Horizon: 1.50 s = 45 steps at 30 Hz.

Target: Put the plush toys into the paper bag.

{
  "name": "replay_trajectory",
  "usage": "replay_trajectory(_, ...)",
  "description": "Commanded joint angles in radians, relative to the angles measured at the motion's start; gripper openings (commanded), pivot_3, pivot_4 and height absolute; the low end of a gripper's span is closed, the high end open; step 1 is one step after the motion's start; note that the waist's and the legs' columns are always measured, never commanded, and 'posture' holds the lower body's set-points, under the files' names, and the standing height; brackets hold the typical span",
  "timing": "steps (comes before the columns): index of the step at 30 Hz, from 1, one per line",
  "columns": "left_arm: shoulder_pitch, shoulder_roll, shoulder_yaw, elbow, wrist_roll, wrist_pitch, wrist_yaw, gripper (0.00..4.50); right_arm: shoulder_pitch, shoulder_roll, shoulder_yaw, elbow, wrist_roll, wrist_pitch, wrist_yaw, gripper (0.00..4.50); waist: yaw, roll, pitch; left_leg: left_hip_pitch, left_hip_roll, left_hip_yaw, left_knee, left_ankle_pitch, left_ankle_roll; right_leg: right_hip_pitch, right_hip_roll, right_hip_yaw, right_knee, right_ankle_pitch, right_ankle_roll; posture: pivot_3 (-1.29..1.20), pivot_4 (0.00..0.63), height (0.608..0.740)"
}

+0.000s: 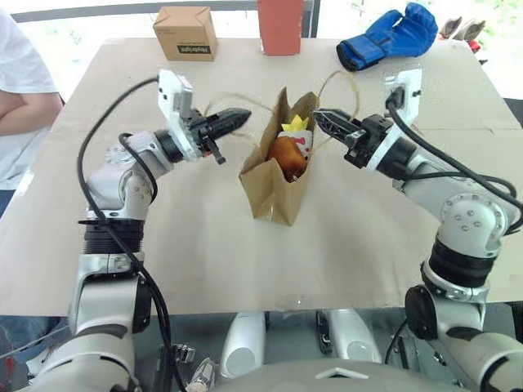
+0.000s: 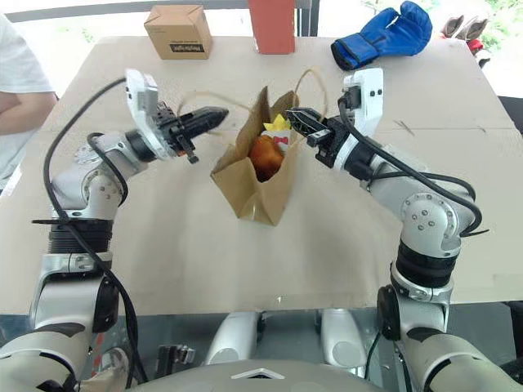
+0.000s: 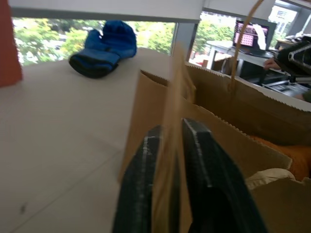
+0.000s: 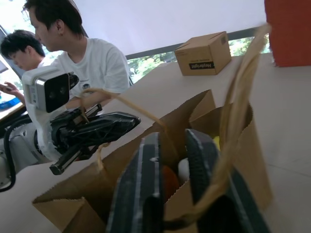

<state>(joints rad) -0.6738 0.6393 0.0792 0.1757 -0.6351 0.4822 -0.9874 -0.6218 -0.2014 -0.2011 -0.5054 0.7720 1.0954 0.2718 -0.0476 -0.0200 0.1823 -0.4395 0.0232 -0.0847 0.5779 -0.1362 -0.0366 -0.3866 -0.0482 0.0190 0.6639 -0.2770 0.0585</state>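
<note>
Both plush toys inside paper bag

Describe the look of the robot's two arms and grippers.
Both arms are silver-grey metal with black joint rings and loose black cables. The left gripper and right gripper each have two black tapered fingers, with a white boxy camera module mounted at the wrist.

Your robot's arms are silver-grey with black joint bands; black cables loop along each; white camera blocks top both wrists; the fingers are black
</note>
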Motion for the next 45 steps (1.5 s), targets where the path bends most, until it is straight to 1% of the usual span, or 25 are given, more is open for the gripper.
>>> replay_trajectory(1,0.058,0.092,0.12,-0.098,-0.107,0.106,-0.065,2.45,0.06,-0.094,-0.025,-0.127,0.122,0.038,0.068,2.34,-0.002,0.0,0.0,0.0,0.0,0.0,-0.001,0.0,0.0,0.0,0.0,0.0,0.0,0.0,0.0,0.0,0.15,0.74)
replay_trajectory(2,0.092,0.124,0.152,-0.122,-0.139,0.14,-0.088,2.85,0.083,-0.135,-0.053,-0.151,0.184,0.063,0.093,2.72,-0.002,0.0,0.0,0.001,0.0,0.0,-0.002,0.0,0.0,0.0,0.0,0.0,0.0,0.0,0.0,0.0,0.15,0.74)
replay_trajectory(3,0.121,0.149,0.178,-0.141,-0.162,0.165,-0.104,3.37,0.1,-0.166,-0.076,-0.165,0.233,0.076,0.103,3.27,-0.002,0.0,0.0,0.001,0.0,0.0,-0.003,0.0,0.001,0.0,0.0,0.0,-0.001,0.0,0.0,0.0,0.15,0.74)
replay_trajectory(5,0.189,0.204,0.227,-0.174,-0.213,0.23,-0.145,4.18,0.132,-0.244,-0.121,-0.179,0.313,0.088,0.126,3.35,0.0,0.0,0.0,0.001,0.001,0.0,-0.003,-0.001,0.001,0.0,0.0,0.0,-0.001,0.0,0.0,0.0,0.15,0.74)
replay_trajectory(6,0.228,0.228,0.254,-0.189,-0.242,0.26,-0.171,4.46,0.152,-0.289,-0.142,-0.183,0.363,0.097,0.145,3.35,0.003,0.0,0.0,0.001,0.0,0.0,-0.003,-0.001,0.001,0.0,-0.001,0.0,-0.001,-0.001,0.0,0.0,0.15,0.74)
replay_trajectory(8,0.306,0.254,0.299,-0.21,-0.286,0.308,-0.199,4.46,0.192,-0.363,-0.17,-0.182,0.448,0.101,0.169,3.35,0.005,0.0,0.0,0.001,0.001,0.001,-0.003,-0.001,0.001,0.001,-0.001,0.0,-0.002,-0.001,-0.001,0.0,0.15,0.74)
replay_trajectory(10,0.385,0.26,0.304,-0.246,-0.264,0.284,-0.217,4.46,0.212,-0.409,-0.153,-0.179,0.444,0.076,0.173,3.35,0.009,0.0,0.0,0.003,0.0,0.002,-0.002,-0.001,0.001,0.003,-0.003,0.0,-0.003,-0.003,-0.004,0.0,0.15,0.74)
replay_trajectory(14,0.419,0.261,0.306,-0.268,-0.254,0.268,-0.221,4.46,0.225,-0.446,-0.131,-0.174,0.455,0.039,0.164,3.35,0.015,0.0,0.0,0.004,0.001,0.005,-0.001,-0.001,0.0,0.004,-0.006,-0.001,-0.003,-0.005,-0.002,0.0,0.15,0.74)
replay_trajectory(15,0.467,0.168,0.263,-0.37,-0.202,0.208,-0.11,4.49,0.196,-0.437,0.051,-0.127,0.246,-0.06,0.152,3.1,0.016,0.0,0.0,0.004,0.001,0.005,0.0,-0.001,0.0,0.004,-0.007,-0.001,-0.004,-0.005,-0.002,0.0,0.15,0.74)
replay_trajectory(16,0.505,0.094,0.232,-0.455,-0.185,0.182,-0.026,4.5,0.168,-0.421,0.204,-0.08,0.078,-0.144,0.142,2.8,0.014,0.001,0.0,0.004,0.001,0.007,0.0,-0.001,0.0,0.004,-0.008,0.0,-0.004,-0.004,-0.002,0.0,0.15,0.74)
replay_trajectory(17,0.536,0.04,0.206,-0.526,-0.166,0.158,0.036,4.5,0.142,-0.403,0.332,-0.038,-0.055,-0.22,0.144,2.71,0.014,0.002,-0.002,0.005,0.001,0.007,0.0,-0.001,0.0,0.004,-0.009,0.0,-0.006,-0.004,-0.002,0.0,0.15,0.74)
replay_trajectory(18,0.552,0.002,0.189,-0.575,-0.15,0.144,0.085,4.5,0.122,-0.386,0.419,-0.005,-0.148,-0.285,0.151,2.33,0.007,0.003,-0.004,0.007,0.002,0.01,0.0,-0.001,0.0,0.005,-0.011,0.001,-0.007,-0.004,-0.002,0.0,0.15,0.74)
replay_trajectory(19,0.558,-0.036,0.183,-0.627,-0.161,0.16,0.146,4.5,0.1,-0.335,0.464,0.04,-0.186,-0.336,0.16,1.86,0.006,0.0,-0.002,0.009,0.001,0.014,-0.001,-0.003,0.004,0.006,-0.021,0.002,-0.009,-0.002,-0.004,0.0,0.15,0.74)
replay_trajectory(20,0.561,-0.066,0.178,-0.667,-0.166,0.17,0.195,4.5,0.085,-0.296,0.493,0.077,-0.22,-0.378,0.172,1.46,0.006,-0.007,-0.001,0.007,-0.001,0.019,0.0,-0.003,0.004,0.004,-0.019,0.001,-0.008,-0.002,-0.003,0.0,0.15,0.74)
replay_trajectory(22,0.595,-0.092,0.14,-0.737,-0.127,0.17,0.263,4.5,0.067,-0.235,0.533,0.131,-0.276,-0.438,0.191,0.58,0.013,-0.009,0.0,0.001,0.0,0.017,0.002,-0.003,0.005,-0.002,-0.014,0.001,-0.004,0.0,-0.001,0.0,0.15,0.74)
replay_trajectory(23,0.608,-0.101,0.119,-0.762,-0.102,0.166,0.295,4.5,0.064,-0.213,0.546,0.151,-0.293,-0.458,0.203,0.03,0.015,-0.008,0.0,-0.002,0.0,0.016,0.002,-0.003,0.005,-0.005,-0.012,0.001,-0.002,0.002,0.003,0.0,0.15,0.74)
replay_trajectory(25,0.612,-0.126,0.09,-0.787,-0.051,0.159,0.374,4.5,0.061,-0.174,0.553,0.181,-0.313,-0.485,0.219,0.03,0.019,-0.008,-0.001,-0.002,0.0,0.015,0.002,-0.003,0.005,-0.005,-0.011,0.001,-0.001,0.002,0.004,0.0,0.15,0.74)
replay_trajectory(30,0.578,-0.184,0.043,-0.813,-0.018,0.171,0.49,4.5,0.057,-0.119,0.544,0.225,-0.341,-0.517,0.264,0.03,0.023,-0.008,-0.001,-0.002,0.0,0.014,0.003,-0.003,0.005,-0.005,-0.01,0.0,-0.001,0.002,0.004,0.0,0.15,0.74)
replay_trajectory(34,0.526,-0.221,-0.033,-0.761,0.14,0.143,0.629,4.5,0.049,-0.093,0.547,0.273,-0.362,-0.552,0.312,0.03,0.026,-0.008,-0.001,0.001,0.001,0.013,0.005,-0.003,0.005,-0.001,-0.008,0.0,-0.001,0.002,0.004,0.0,0.15,0.74)
replay_trajectory(37,0.502,-0.272,-0.073,-0.705,0.226,0.101,0.695,4.5,0.055,-0.081,0.538,0.291,-0.382,-0.566,0.328,0.03,0.032,-0.007,0.0,0.007,0.0,0.013,0.005,-0.003,0.005,0.006,-0.008,0.0,-0.003,0.002,0.004,0.0,0.15,0.74)
replay_trajectory(38,0.494,-0.289,-0.077,-0.688,0.235,0.09,0.703,4.5,0.059,-0.079,0.534,0.292,-0.386,-0.567,0.331,0.03,0.033,-0.007,0.0,0.007,0.0,0.013,0.005,-0.003,0.004,0.006,-0.008,0.0,-0.003,0.002,0.004,0.0,0.15,0.74)
replay_trajectory(41,0.459,-0.366,-0.072,-0.64,0.228,0.052,0.72,3.6,0.102,-0.103,0.493,0.235,-0.385,-0.573,0.335,0.0,0.034,-0.007,0.0,0.007,0.001,0.012,0.004,-0.003,0.005,0.006,-0.007,0.0,-0.002,0.002,0.004,0.0,0.15,0.74)
replay_trajectory(42,0.454,-0.376,-0.069,-0.631,0.232,0.038,0.717,3.2,0.132,-0.092,0.452,0.207,-0.326,-0.584,0.36,0.0,0.035,-0.008,0.0,0.006,0.001,0.011,0.004,-0.003,0.005,0.006,-0.007,0.0,-0.002,0.002,0.004,0.0,0.15,0.74)
replay_trajectory(44,0.449,-0.385,-0.05,-0.607,0.224,0.019,0.701,2.25,0.178,-0.127,0.417,0.139,-0.317,-0.584,0.369,0.0,0.036,-0.007,0.0,0.006,0.0,0.01,0.004,-0.003,0.005,0.006,-0.007,-0.001,-0.003,0.002,0.004,0.0,0.15,0.74)
replay_trajectory(45,0.446,-0.382,-0.04,-0.594,0.221,0.004,0.688,2.11,0.196,-0.148,0.408,0.113,-0.336,-0.589,0.363,0.0,0.035,-0.007,0.0,0.006,0.0,0.01,0.004,-0.003,0.005,0.006,-0.007,-0.001,-0.003,0.002,0.004,0.0,0.15,0.74)
